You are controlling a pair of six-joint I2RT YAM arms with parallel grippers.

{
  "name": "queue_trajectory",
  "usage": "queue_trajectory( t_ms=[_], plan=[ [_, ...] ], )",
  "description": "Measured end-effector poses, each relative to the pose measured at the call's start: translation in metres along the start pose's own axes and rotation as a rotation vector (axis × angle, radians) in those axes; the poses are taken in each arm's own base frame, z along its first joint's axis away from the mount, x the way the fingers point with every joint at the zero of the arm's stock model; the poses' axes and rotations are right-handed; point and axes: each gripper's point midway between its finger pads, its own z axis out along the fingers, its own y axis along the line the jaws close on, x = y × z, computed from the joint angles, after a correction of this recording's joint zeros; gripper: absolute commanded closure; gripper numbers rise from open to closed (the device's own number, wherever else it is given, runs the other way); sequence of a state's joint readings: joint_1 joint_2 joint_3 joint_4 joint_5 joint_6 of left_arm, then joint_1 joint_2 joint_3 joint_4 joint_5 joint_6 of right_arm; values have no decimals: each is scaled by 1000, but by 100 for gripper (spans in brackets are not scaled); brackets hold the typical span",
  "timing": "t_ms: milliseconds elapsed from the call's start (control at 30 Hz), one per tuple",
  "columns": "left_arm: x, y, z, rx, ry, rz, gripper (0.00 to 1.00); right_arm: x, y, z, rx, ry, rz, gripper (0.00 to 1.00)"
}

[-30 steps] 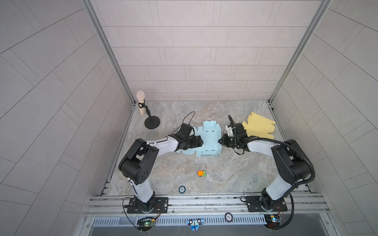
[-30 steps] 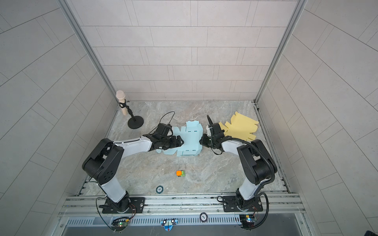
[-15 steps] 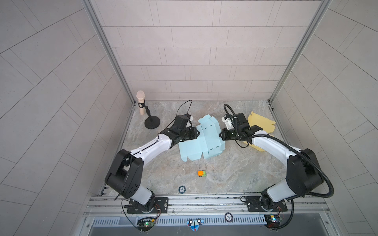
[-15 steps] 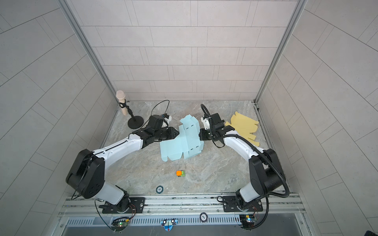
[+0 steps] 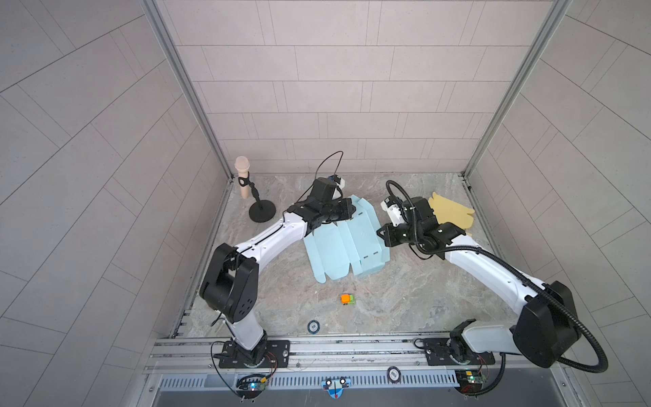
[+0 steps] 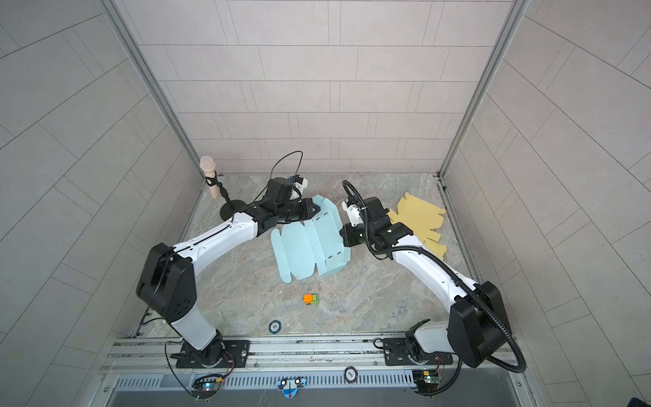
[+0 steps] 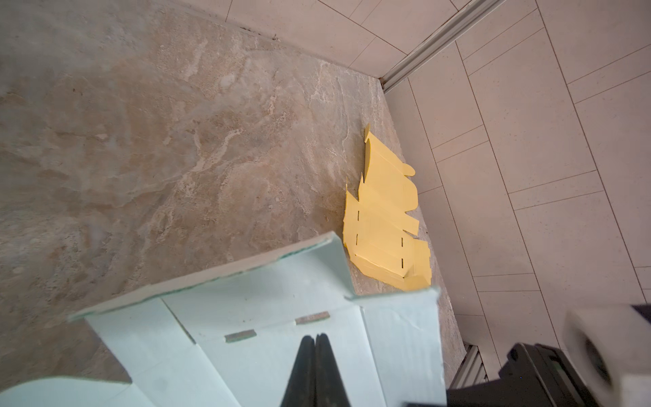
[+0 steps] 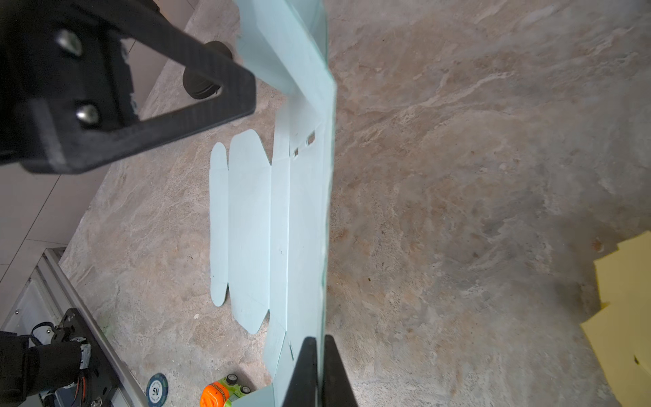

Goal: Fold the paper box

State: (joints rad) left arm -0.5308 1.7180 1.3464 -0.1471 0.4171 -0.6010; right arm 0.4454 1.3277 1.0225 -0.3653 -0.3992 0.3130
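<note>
Claws first: left gripper (image 5: 348,210) is shut at the rear flap and right gripper (image 5: 380,234) clamps the blue box blank (image 5: 345,248); we'd pull it taut, then crease along scores.

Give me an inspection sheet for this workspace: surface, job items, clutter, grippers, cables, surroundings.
Surface: marble tabletop, no spills seen.
Job's things: blue box blank unfolded, one edge lifted, near flaps on the tabletop; yellow box blank flat, rear right.
Clutter: toy car, poker chip, microphone on a stand.
Grippers: right gripper shut on the blue box blank's edge; left gripper shut at its rear flap, grip unclear.
Cables: cable loop above the left wrist; corrugated hose along the right arm.
Surroundings: tiled walls, front rail.
</note>
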Motion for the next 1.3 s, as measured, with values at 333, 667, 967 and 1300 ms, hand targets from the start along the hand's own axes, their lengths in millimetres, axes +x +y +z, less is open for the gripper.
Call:
queue_trajectory(
  t_ms=[333, 667, 967, 1300],
  plan=[
    [-13, -1, 8, -13, -4, -3, 100, 4, 3, -3, -4, -1, -31, 100],
    [-28, -10, 1, -4, -27, 37, 100, 10, 6, -2, -9, 7, -37, 100],
    [-8, -16, 4, 2, 36, 93, 100, 9, 4, -2, -2, 6, -39, 100],
    [19, -29, -3, 14, 90, 143, 100, 10, 5, -2, 5, 6, -44, 100]
  ],
)
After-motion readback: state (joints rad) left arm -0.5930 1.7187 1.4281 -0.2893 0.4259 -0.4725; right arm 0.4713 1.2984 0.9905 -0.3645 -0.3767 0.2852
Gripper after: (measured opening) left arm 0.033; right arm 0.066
